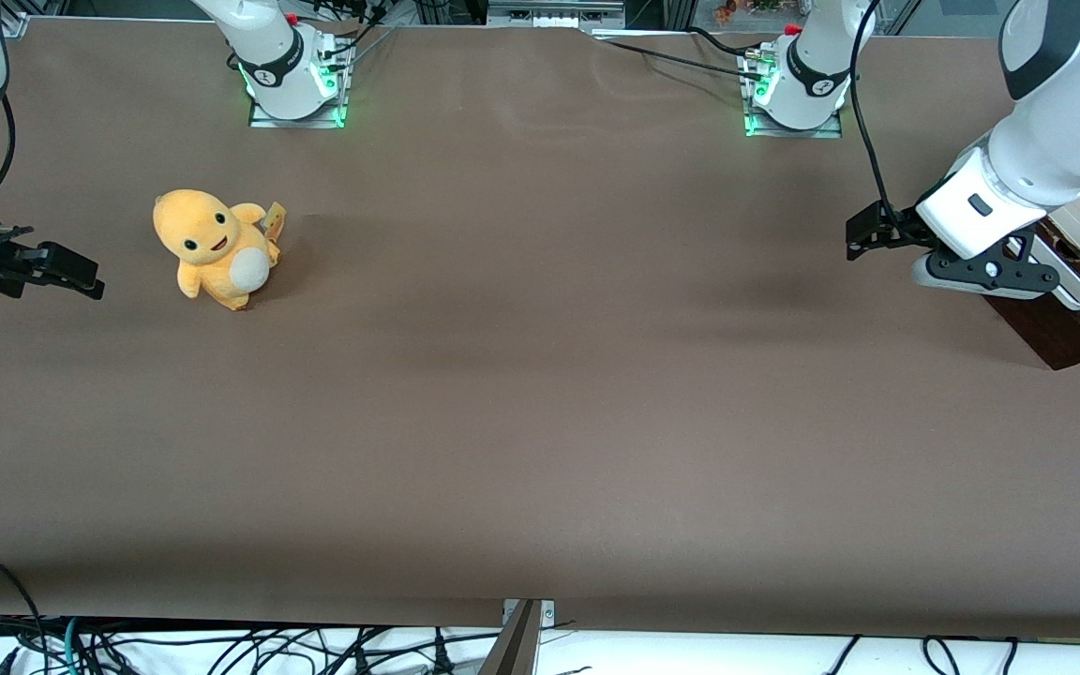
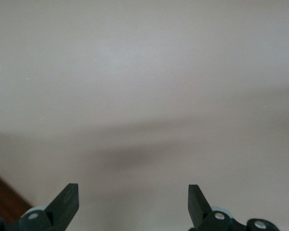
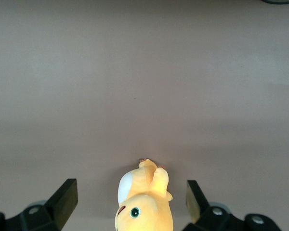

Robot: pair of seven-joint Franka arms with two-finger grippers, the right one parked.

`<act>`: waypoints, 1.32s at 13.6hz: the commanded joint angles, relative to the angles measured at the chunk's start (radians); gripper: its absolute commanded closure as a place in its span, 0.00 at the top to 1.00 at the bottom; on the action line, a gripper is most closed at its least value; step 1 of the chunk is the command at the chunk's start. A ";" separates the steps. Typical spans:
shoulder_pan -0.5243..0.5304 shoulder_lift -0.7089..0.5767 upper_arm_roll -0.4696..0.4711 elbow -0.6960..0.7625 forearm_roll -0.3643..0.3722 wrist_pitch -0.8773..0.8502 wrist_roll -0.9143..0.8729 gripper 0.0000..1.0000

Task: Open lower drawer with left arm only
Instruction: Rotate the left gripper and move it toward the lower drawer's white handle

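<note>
Wrist view: gripper [image 2: 133, 204] spread wide, nr lower drawer [image 1: 1070, 323].

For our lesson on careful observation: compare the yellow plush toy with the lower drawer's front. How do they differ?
The plush toy is yellow, rounded and soft-looking; the lower drawer front is dark brown, flat wood with a white bar handle. The toy sits toward the parked arm's end; the drawer lies at the working arm's end, where the open pincer hovers. Both are on the table.

A wide brown desk [image 1: 540, 394] fills the room's view, evenly lit with soft shadows. Black cables [image 1: 221, 647] tangle on the white floor below its near edge.
</note>
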 commanded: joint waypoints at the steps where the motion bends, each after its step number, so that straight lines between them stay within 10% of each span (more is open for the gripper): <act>1: 0.022 0.031 0.003 0.049 -0.046 -0.014 0.020 1.00; 5: 0.051 0.030 0.003 0.024 -0.003 -0.017 -0.008 1.00; 18: 0.033 0.254 -0.088 -0.068 0.610 -0.281 -0.557 1.00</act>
